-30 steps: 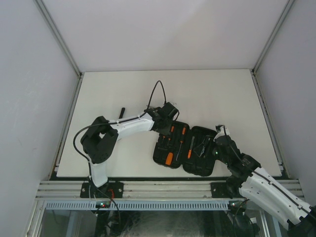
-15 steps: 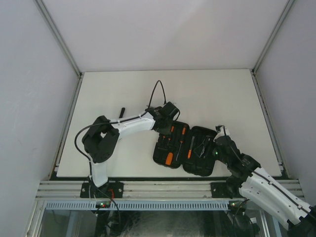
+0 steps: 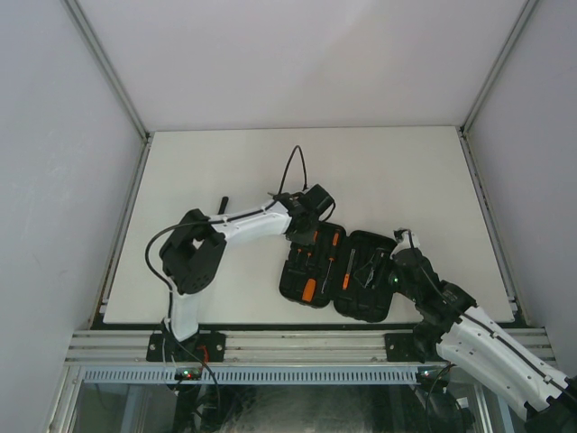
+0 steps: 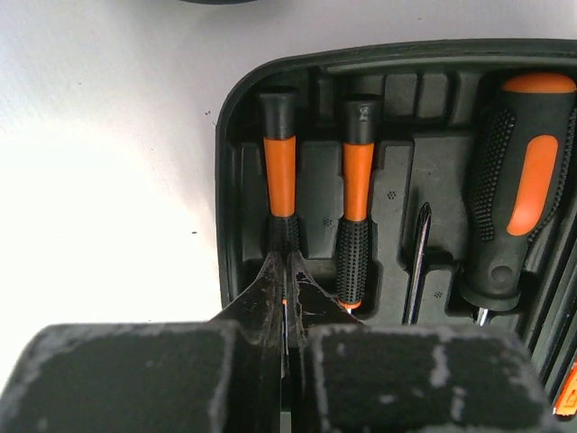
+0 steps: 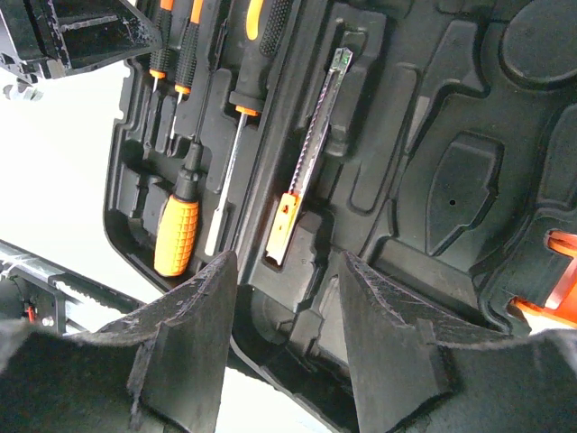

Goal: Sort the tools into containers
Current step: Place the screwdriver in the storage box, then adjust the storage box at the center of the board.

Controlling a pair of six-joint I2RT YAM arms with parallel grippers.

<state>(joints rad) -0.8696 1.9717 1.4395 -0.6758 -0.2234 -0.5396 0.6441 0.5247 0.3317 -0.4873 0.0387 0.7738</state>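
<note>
**Tool case** (image 3: 356, 307): a black moulded plastic clamshell with rounded corners. It lies opened flat on the white matte table (image 3: 379, 171), toward the near edge and right of centre. Both halves show recessed, shaped slots. An orange latch (image 5: 561, 271) sits at the edge of the right half. Any lettering on the case or tools is too small for us to read.

**Left half of the case, left wrist view**
- A thin screwdriver (image 4: 279, 162) lies in the leftmost slot. It has a black cap, a smooth orange barrel and a black ribbed collar.
- A second thin screwdriver (image 4: 358, 171) of the same build lies just beside it on the right.
- Further right come a bare metal shaft (image 4: 419, 262) with a cross tip, then a thick screwdriver (image 4: 527, 180). Its grip is stippled black rubber with an orange inlay.

**Left gripper** (image 4: 285, 271): the scuffed dark fingers are pressed tight together. The tips sit at the ribbed collar of the first thin screwdriver, and we cannot tell whether they touch it. We see nothing clamped; only a sliver of orange shows through the seam between the fingers.

**Right gripper** (image 5: 288, 266): the jaws stand partly apart with nothing between them, above the right half of the case. Its camera looks across to three tools:
- a stubby screwdriver (image 5: 178, 230) with a fluted orange handle
- a long slim shaft (image 5: 233, 171) beside it
- a flat metal strip tool (image 5: 311, 153) with an orange end

A short black stick (image 3: 223, 204) lies on the table, well to the left of the case.
</note>
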